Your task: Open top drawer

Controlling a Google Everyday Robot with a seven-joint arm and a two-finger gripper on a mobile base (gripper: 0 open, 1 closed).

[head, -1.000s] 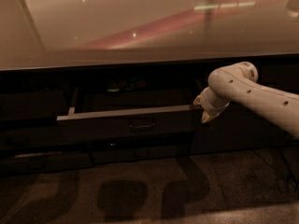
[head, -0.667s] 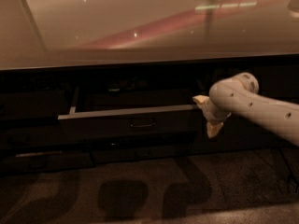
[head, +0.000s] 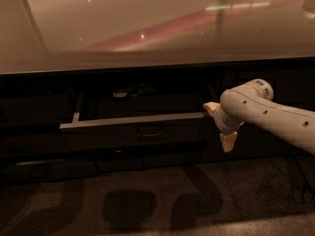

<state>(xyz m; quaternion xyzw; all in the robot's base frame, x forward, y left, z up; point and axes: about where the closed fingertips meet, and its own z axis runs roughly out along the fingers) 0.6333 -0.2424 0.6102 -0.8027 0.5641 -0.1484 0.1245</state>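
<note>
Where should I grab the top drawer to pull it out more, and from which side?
Take the small loop handle at the middle of the flat front of the top drawer, coming straight in from the front. It is the only part that sticks out, just under the pale rim. The claw is at the drawer's right end, open, not on the handle.

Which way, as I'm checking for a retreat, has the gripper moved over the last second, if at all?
Yes. The gripper has shifted down and slightly right, away from the right end of the top drawer's pale rim, which stayed put.
</note>
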